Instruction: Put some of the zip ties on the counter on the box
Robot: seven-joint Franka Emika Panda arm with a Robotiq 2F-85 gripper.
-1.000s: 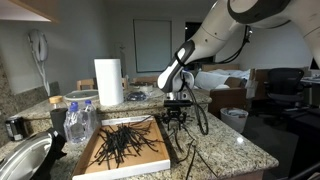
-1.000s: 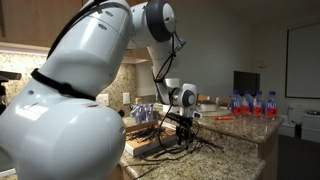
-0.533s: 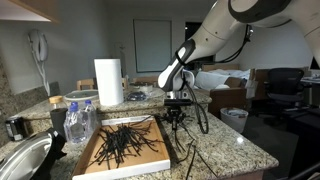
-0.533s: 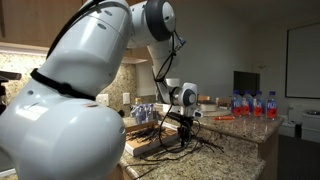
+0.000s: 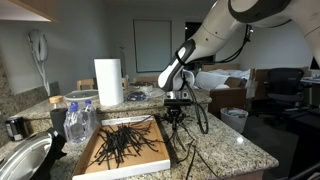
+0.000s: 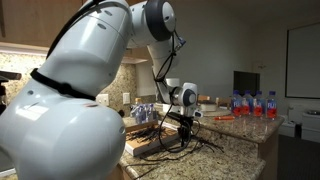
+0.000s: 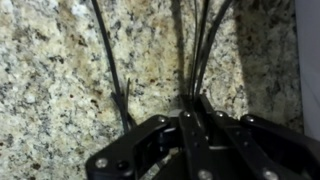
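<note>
Speckled granite table (image 7: 60, 60) is seen under the claw (image 7: 190, 103), which is pinched shut on several zip ties (image 7: 203, 50) so that they can be lifted together; the cardboard box (image 5: 125, 172), already holding a pile, is set just beside the claw.

No text, brand or number can be read anywhere. The red labels on the bottles (image 6: 252, 104) in an exterior view are too small to read.

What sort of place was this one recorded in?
Probably a kitchen, home or office: a granite counter, a paper towel roll and a metal bowl on it.
</note>
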